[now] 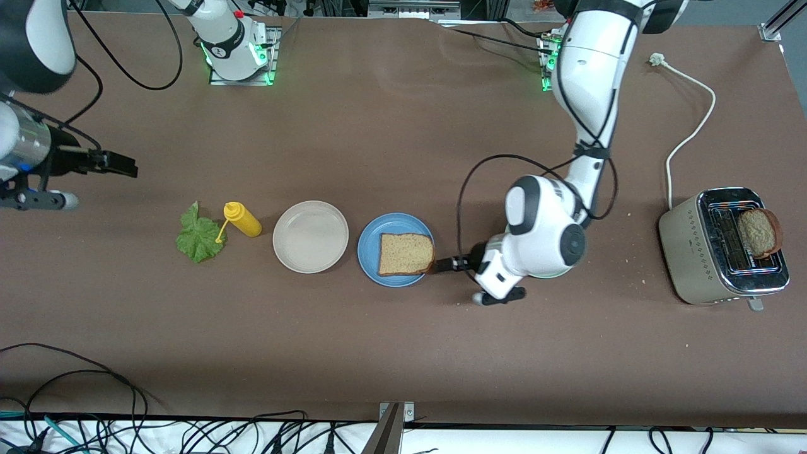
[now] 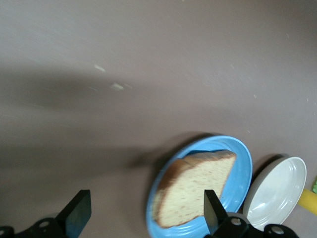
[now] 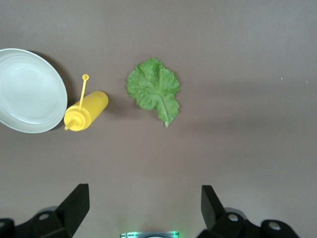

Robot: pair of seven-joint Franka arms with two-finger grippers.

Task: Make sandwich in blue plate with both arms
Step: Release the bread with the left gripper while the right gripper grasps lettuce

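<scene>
One bread slice lies on the blue plate at mid-desk; the left hand, open and empty, sits just beside it. The lettuce leaf lies toward the right arm's end, nearest the open right hand. A second slice stands in the toaster.

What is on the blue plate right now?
One bread slice lies flat on the blue plate, with no lettuce or second slice on it. The plate surface under the slice is hidden.

Blue plate, brown bread, green lettuce
</scene>
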